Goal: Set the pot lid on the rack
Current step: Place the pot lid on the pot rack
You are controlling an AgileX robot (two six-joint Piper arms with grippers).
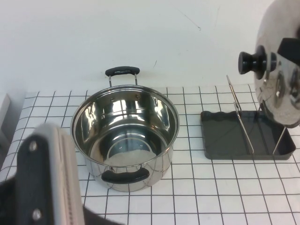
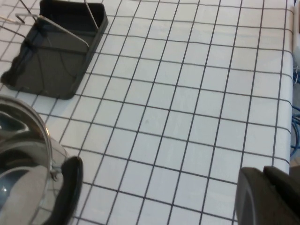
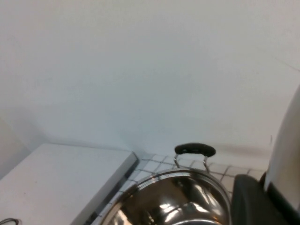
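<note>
So the pot lid (image 1: 281, 61) is off the pot (image 1: 125, 133) and up in the air on edge, over at about 2 o'clock, right above the rack (image 1: 220, 138) but not resting in its wire loops (image 1: 240, 115) yet. The right gripper (image 3: 262, 201) is up there pinching the lid's rim. The left gripper (image 2: 262, 197) sits at 7 o'clock, fingers pressed together on nothing. What's left, I'd say: lower it between the loops and let go.

Bright, even light; glare gleams inside the pot (image 1: 125, 136) and on the lid (image 1: 280, 70); the near arm (image 1: 47, 178) is blurred.
</note>
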